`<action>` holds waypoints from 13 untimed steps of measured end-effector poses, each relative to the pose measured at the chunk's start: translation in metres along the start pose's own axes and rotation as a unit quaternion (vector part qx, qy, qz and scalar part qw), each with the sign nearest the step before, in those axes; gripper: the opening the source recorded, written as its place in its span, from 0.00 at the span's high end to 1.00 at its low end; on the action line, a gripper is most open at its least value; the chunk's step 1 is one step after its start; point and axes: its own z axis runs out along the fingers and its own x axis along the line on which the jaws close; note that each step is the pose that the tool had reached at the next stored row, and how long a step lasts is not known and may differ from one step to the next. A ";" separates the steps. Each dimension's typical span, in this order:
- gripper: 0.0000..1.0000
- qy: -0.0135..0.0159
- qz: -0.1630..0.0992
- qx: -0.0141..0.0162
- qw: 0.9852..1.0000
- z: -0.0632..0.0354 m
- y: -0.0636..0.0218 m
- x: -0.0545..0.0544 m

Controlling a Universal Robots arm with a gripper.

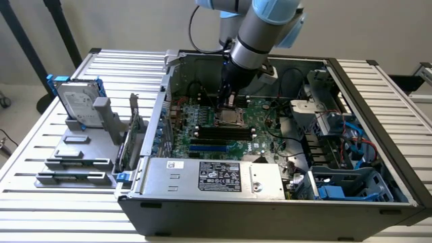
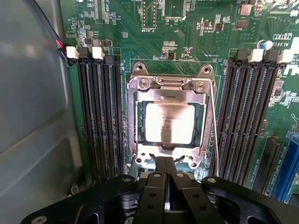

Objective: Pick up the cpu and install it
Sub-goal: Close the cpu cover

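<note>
Green motherboard (image 2: 187, 42) surrounds the small, flat, shiny silver square cpu (image 2: 169, 122), seated inside its steel socket frame (image 2: 169, 84); the black gripper (image 2: 166, 163), fingers pressed together, hovers at the frame's edge.

I see the arm (image 1: 260, 35) reaching down into the open computer case (image 1: 270, 210), its jaws just above the CPU socket (image 1: 229, 118) on the case's motherboard (image 1: 260, 109). Beside the case, a hard drive (image 1: 78, 104) stands in a grey rack (image 1: 81, 152) on the bench (image 1: 47, 212).

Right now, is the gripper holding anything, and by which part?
Nothing: the cpu lies in its socket; the gripper has its fingers shut on nothing.
</note>
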 end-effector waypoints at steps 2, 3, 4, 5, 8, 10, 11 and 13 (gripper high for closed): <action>0.89 0.000 0.000 0.000 1.000 0.0023 -0.0001 -0.003; 0.89 0.000 0.000 0.000 1.000 0.0034 0.0000 -0.004; 0.89 0.000 0.000 0.000 1.000 0.0047 0.0001 -0.004; 0.89 0.000 0.000 0.000 1.000 0.0063 0.0004 -0.005; 0.89 0.000 0.000 0.000 1.000 0.0110 0.0003 -0.005; 0.89 0.000 0.000 0.000 1.000 0.0124 -0.0006 -0.005; 0.89 0.000 0.000 0.000 1.000 0.0125 -0.0007 -0.005; 0.89 0.002 -0.001 0.000 1.000 0.0104 -0.0012 -0.005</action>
